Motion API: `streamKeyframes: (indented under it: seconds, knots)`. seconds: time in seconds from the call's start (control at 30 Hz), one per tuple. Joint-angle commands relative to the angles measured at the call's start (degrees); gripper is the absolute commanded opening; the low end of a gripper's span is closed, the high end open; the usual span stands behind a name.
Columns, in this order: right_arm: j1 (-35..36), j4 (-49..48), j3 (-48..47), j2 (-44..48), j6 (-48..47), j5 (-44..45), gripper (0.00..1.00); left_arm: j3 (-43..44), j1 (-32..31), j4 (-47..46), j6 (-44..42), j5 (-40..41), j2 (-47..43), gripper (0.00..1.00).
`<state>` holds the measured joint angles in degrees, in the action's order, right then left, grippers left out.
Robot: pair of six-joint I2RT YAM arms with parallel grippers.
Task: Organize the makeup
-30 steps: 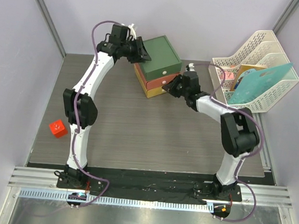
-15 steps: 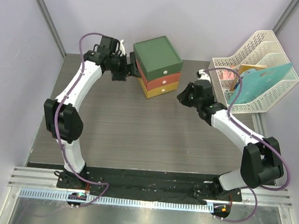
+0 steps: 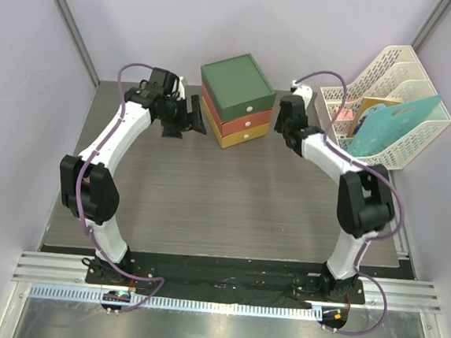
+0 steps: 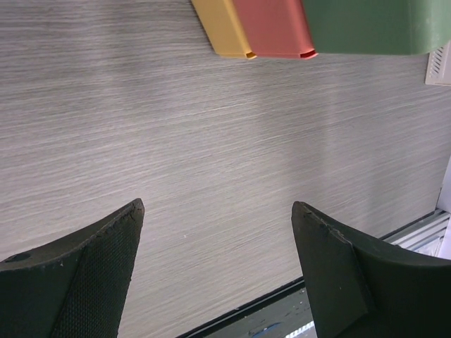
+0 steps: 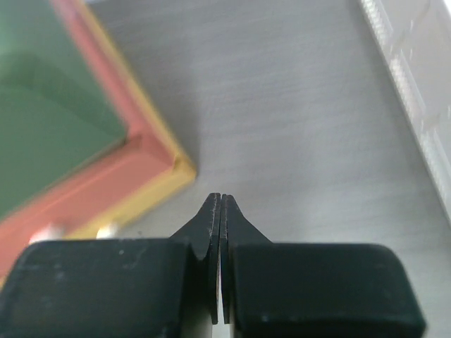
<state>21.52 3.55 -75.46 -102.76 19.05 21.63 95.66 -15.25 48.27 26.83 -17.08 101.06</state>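
The makeup is out of view in every frame. My left gripper (image 3: 186, 120) hangs just left of the stacked drawer box (image 3: 238, 99). Its jaws are open wide, and the left wrist view shows only bare table between the fingertips of that gripper (image 4: 217, 205). My right gripper (image 3: 280, 120) sits close to the box's right front corner. It is shut with nothing between its pads, as the right wrist view shows at the gripper's tips (image 5: 221, 197). The drawers of the green, orange and yellow box (image 5: 84, 141) look closed.
A white mesh file basket (image 3: 389, 104) holding a teal folder (image 3: 395, 124) stands at the back right. Its wall (image 5: 416, 91) runs close along my right gripper's right side. Purple walls close in the left, back and right.
My left gripper has opened and come away from the box to its left side. The right arm swung out and back to the box's right corner, jaws closing fully.
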Motion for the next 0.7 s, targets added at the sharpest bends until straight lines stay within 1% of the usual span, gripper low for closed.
streamKeyframes:
  seconds: [0.0,0.03,0.13,0.2,0.27,0.33,0.37,0.43,0.57,0.67]
  knots:
    - [-3.4,-3.3,-11.8,-10.0,-5.4,2.9,0.01,-0.5,0.0,0.8,0.8,1.3,-3.4,0.85]
    - [-4.0,-3.3,-15.4,-11.4,-5.5,1.8,0.01,-0.6,0.0,0.7,0.9,1.4,-3.4,0.85]
    - [-7.0,-3.3,-20.6,-15.7,-6.0,-0.4,0.01,-0.6,0.0,1.6,0.5,2.1,-3.8,0.85]
    - [-8.8,-5.1,-22.4,-17.7,-6.7,-1.6,0.01,-0.5,0.0,1.9,0.4,2.4,-4.1,0.85]
    - [-9.0,-6.1,-25.2,-20.1,-8.7,-3.2,0.01,-0.5,0.0,1.9,0.2,2.5,-4.2,0.86]
    - [-9.1,-5.8,-29.0,-21.9,-10.6,-6.3,0.01,-0.5,0.0,2.0,0.2,2.6,-3.9,0.86]
    - [-9.1,-4.9,-30.3,-23.3,-10.8,-10.9,0.01,-0.4,0.0,2.0,0.2,2.6,-3.8,0.85]
    - [-9.0,-4.0,-33.3,-24.6,-10.5,-13.9,0.01,-0.6,0.0,2.2,0.2,2.2,-3.2,0.86]
    - [-8.8,-3.9,-33.0,-24.7,-8.9,-19.6,0.01,-1.2,0.0,2.1,0.0,2.4,-2.8,0.85]
    - [-8.4,-4.0,-31.9,-24.4,-7.5,-20.9,0.01,-1.7,0.0,1.8,0.0,2.6,-2.7,0.85]
